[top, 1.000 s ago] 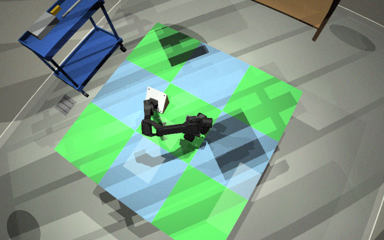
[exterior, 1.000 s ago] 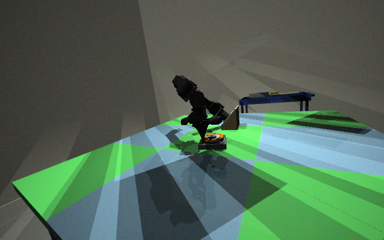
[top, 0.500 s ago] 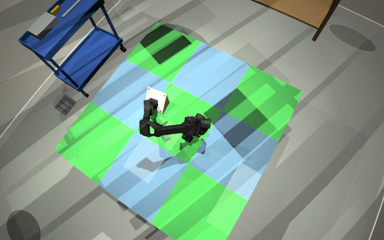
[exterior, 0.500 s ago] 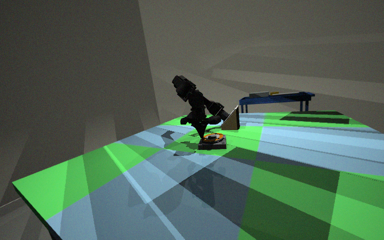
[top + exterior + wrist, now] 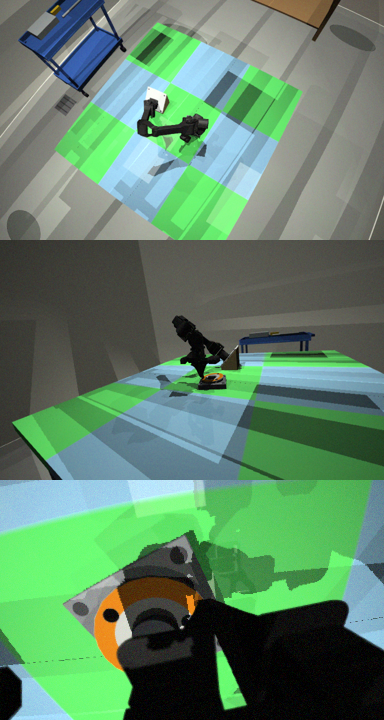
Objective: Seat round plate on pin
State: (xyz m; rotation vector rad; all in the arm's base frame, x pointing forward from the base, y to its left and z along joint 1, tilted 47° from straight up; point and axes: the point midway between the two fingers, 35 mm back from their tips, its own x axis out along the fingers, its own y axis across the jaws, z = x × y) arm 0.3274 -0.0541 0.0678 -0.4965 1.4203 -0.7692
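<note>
The round orange plate sits around the dark post on the square grey base. In the exterior view it looks slightly tilted, with a gap above the base at the right. One black hole shows on its left in the wrist view. My gripper is shut and empty, its tips at the plate's edge; whether they touch it is unclear. A bright orange patch lies beside the tips; I cannot tell whether it is the tab. The pin is not visible. The arm hides the plate in the top view.
A wedge with a white sloping face and a brown side stands near the arm's mount. A blue cart and a brown table stand beyond the green and blue tabletop.
</note>
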